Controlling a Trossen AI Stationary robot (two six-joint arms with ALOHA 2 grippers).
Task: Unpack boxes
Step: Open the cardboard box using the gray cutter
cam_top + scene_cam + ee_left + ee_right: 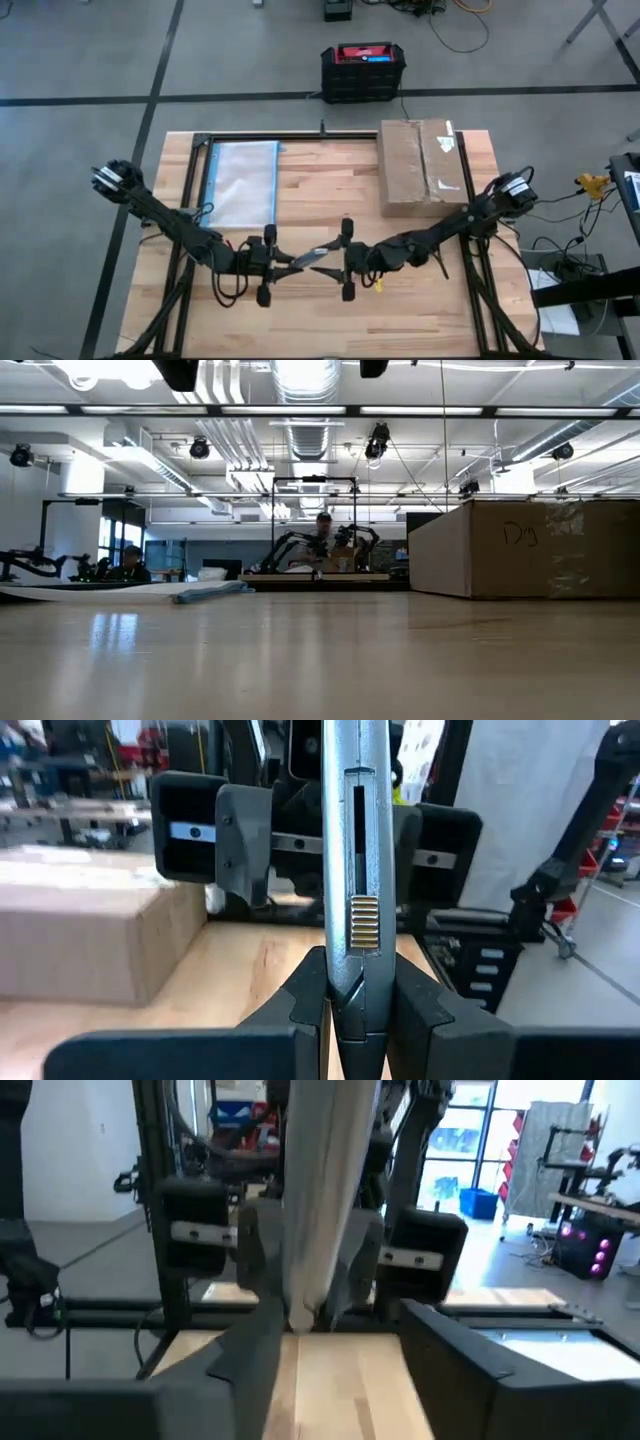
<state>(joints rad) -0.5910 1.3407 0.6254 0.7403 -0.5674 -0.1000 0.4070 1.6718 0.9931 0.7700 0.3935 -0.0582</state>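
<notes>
High view: both grippers meet over the near middle of the wooden surface (320, 190), left gripper (283, 259) and right gripper (335, 262) facing each other with a slim silver utility knife (313, 258) spanning between them.

Left wrist view only: left jaws clamped narrow on the utility knife's grooved handle (362, 870), yellow ribbed slider visible.

Right wrist view: right jaws wide, the knife between them; whether they touch it, cannot tell.

Cardboard box (421, 165), taped and closed, sits well apart beyond the right jaws. Clear plastic bag (243, 183) lies flat beyond the left jaws. Black crate with red top (362, 72) on the floor past the surface.

Low view: box (525, 547) at right, marker scrawl on its side.
</notes>
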